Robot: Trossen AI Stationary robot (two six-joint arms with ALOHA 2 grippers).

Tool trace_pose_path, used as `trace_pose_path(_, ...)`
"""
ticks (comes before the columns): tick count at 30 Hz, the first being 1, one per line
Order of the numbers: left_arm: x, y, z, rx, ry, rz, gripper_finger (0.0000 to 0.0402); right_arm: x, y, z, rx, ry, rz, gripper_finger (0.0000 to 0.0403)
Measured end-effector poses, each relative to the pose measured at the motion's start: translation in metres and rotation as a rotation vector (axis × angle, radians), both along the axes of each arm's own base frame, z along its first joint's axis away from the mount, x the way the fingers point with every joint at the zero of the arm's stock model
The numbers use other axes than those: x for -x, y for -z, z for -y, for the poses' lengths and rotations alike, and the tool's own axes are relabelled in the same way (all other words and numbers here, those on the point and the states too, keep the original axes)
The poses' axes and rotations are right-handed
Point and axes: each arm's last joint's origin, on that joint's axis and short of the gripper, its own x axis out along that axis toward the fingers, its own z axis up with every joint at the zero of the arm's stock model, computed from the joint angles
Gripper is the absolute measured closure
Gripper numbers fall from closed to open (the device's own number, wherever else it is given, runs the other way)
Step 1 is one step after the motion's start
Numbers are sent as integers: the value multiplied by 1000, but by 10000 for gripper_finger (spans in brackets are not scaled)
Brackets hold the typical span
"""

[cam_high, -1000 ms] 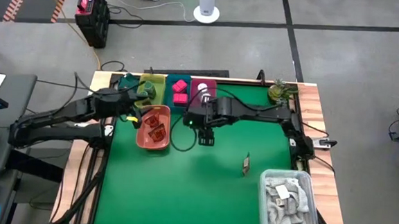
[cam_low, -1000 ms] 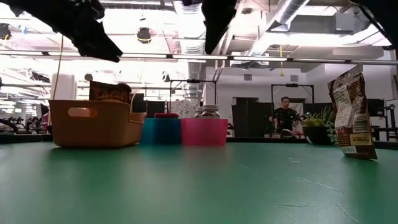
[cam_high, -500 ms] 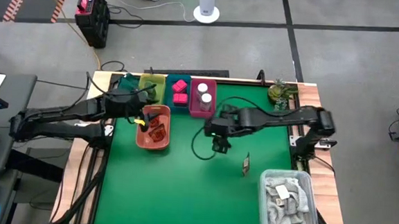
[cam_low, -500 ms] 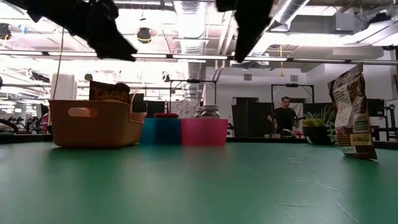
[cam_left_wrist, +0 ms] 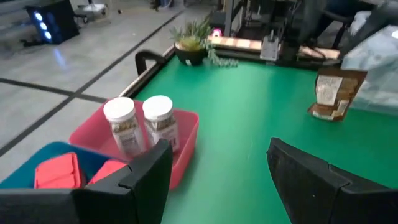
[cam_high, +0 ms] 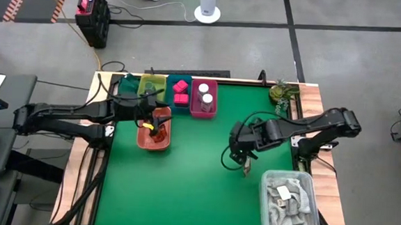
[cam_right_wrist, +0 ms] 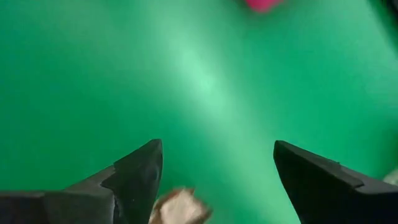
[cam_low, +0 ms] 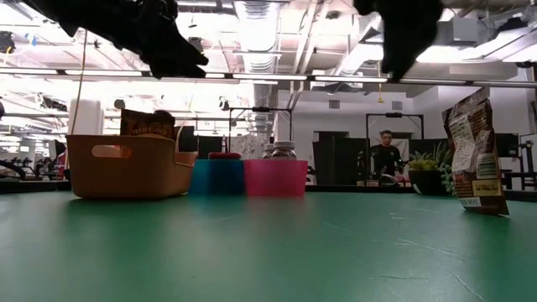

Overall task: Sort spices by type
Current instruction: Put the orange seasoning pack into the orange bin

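Note:
One red-brown sachet [cam_high: 246, 164] stands upright on the green table, also seen in the low view [cam_low: 474, 155]. My right gripper [cam_high: 238, 154] hangs open just left of it, and the sachet's top [cam_right_wrist: 177, 208] shows between its fingers. More sachets [cam_high: 156, 131] lie in the orange tray [cam_high: 143, 138]. My left gripper [cam_high: 151, 120] hovers open above that tray. Two white-capped jars [cam_left_wrist: 143, 121] stand in the pink tray [cam_high: 202, 111]. Pink packs [cam_high: 181, 90] lie in the teal tray [cam_high: 171, 91]. A greenish jar [cam_high: 148, 88] sits in the yellow-green tray.
A clear bin of grey rags [cam_high: 289, 205] sits at the table's near right corner. A small plant [cam_high: 280, 93] stands at the far right corner. The trays line the far left edge. Bare green mat [cam_high: 182, 188] fills the middle and near left.
My right gripper has swung from beside the pink tray toward the table's right and near edge, ending next to the standing sachet. My left gripper has crept a little rightward over the orange tray. Nothing on the table has moved.

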Motion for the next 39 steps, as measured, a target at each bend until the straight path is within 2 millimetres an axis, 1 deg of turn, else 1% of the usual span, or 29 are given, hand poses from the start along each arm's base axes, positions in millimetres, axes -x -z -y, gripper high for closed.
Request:
trace_pose_path(4,0,-4,0,-3,0,15,150,7,5,-3,-106,118,-80,76)
trace_pose_path(10,-1,-9,0,-14,2,23,150,5,23,-7,-193,223,-242,95)
trace_pose_path(16,-1,-10,0,-48,11,12,150,1,37,-15,-203,248,-350,117)
trace_pose_path(20,-1,-9,0,-58,13,8,150,-2,42,-21,-217,235,-354,128)
trace_pose_path(22,-1,-9,0,-58,13,8,150,-3,43,-23,-227,216,-362,140)
trace_pose_path(24,-1,-10,0,-58,13,9,150,-3,43,-23,-232,203,-357,163)
trace_pose_path(26,-1,-9,0,-58,13,9,150,-3,42,-23,-232,198,-358,197)
trace_pose_path(31,0,-10,0,-63,12,8,150,-5,43,-23,-233,156,-350,303)
trace_pose_path(34,0,-9,-1,-74,4,1,150,-6,43,-24,-236,154,-339,354)
trace_pose_path(37,0,-9,-1,-74,1,-6,150,-5,43,-25,-233,147,-346,386)
trace_pose_path(39,0,-9,-1,-74,1,-6,150,-5,43,-24,-233,140,-344,390)
